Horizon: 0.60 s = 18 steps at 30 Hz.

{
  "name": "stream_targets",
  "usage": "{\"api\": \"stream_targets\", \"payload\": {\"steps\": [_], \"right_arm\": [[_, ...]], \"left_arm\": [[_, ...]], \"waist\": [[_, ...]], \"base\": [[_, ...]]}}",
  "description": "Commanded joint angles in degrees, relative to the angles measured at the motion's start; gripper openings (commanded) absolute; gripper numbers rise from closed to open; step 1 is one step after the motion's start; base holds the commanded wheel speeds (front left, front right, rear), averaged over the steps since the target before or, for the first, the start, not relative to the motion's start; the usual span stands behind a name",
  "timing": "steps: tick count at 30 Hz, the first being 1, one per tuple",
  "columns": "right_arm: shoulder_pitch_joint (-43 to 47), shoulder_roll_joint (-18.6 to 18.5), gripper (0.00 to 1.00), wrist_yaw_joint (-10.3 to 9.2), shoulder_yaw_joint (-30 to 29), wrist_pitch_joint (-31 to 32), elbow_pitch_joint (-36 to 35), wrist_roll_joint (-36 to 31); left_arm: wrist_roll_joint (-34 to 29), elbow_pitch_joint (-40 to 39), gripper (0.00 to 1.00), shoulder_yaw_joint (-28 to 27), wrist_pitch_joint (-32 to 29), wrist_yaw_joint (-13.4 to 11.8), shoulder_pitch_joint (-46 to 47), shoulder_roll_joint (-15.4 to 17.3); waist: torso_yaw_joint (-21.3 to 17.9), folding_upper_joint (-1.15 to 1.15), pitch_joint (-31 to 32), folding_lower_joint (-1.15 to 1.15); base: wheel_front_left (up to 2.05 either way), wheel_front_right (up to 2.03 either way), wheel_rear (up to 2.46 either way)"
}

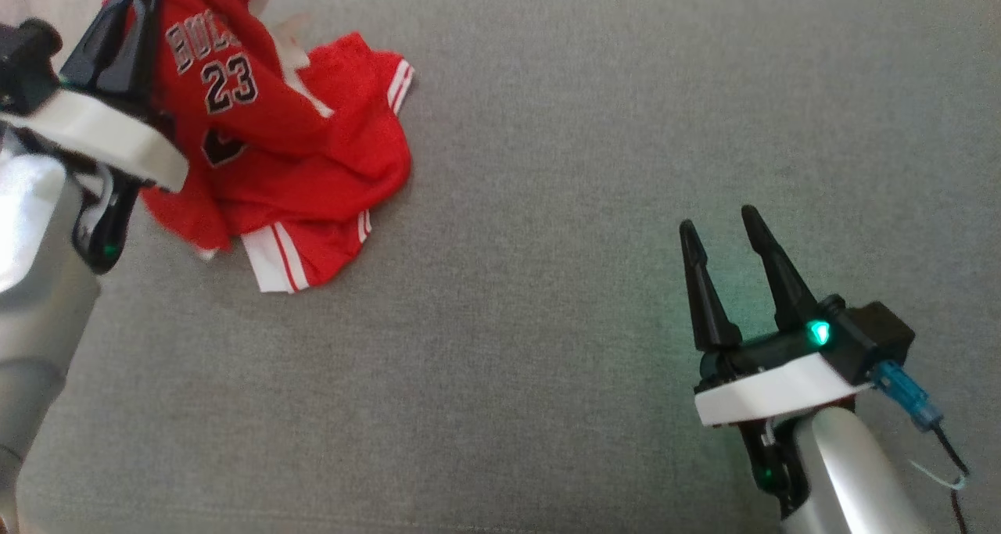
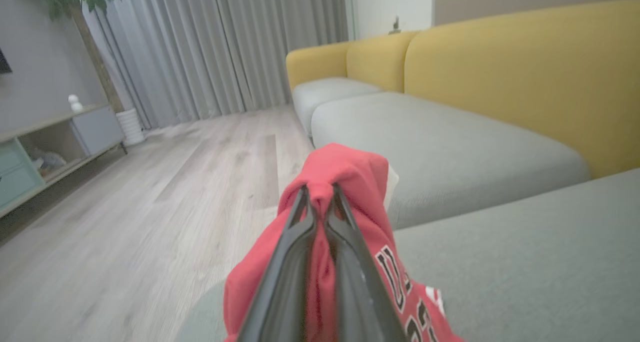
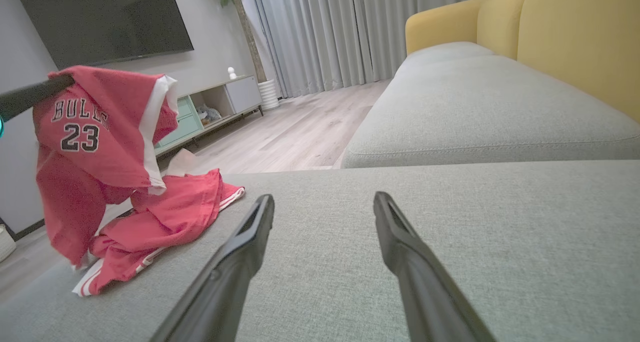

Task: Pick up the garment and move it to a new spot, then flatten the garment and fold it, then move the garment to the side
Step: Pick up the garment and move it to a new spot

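The left wrist view is showing the left pincer [image 2: 320,188] pressing together on a fold of the red jersey [image 2: 350,182], a grip that is sitting half hidden at the head view's upper left corner. The head view is showing the jersey's lower part lying crumpled on the grey sofa seat [image 1: 586,127]. The right wrist view is showing the lifted part hanging with "BULLS 23" facing it, and the right pincer [image 3: 324,198] hovering spread wide over the seat, well apart from the jersey.
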<state>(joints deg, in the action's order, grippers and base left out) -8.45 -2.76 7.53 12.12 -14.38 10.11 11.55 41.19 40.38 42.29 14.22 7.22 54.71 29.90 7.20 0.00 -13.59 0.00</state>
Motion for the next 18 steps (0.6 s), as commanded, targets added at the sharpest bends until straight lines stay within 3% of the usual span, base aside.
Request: {"api": "stream_targets", "payload": {"steps": [1, 8, 18], "right_arm": [[0.2, -0.1, 1.0, -0.04, 0.9, -0.6, -1.5, 0.5], [1.0, -0.1, 1.0, -0.04, -0.1, -0.6, -2.0, 2.1], [0.3, -0.1, 1.0, -0.04, -1.1, -0.6, -3.6, 4.0]], "left_arm": [[-0.8, -3.0, 0.0, -3.2, 0.6, -0.4, 1.8, 2.6], [-1.9, -14.3, 0.0, -1.5, -0.3, -0.6, -2.4, 1.9], [-2.0, -26.7, 0.0, 4.0, -6.7, -1.3, -4.5, -2.3]], "waist": [[0.2, 0.0, 2.6, 0.0], [-2.8, 0.0, 5.8, 0.0], [-12.3, 0.0, 4.5, 0.0]], "base": [[0.0, 0.0, 0.0], [0.0, 0.0, 0.0], [0.0, 0.0, 0.0]]}}
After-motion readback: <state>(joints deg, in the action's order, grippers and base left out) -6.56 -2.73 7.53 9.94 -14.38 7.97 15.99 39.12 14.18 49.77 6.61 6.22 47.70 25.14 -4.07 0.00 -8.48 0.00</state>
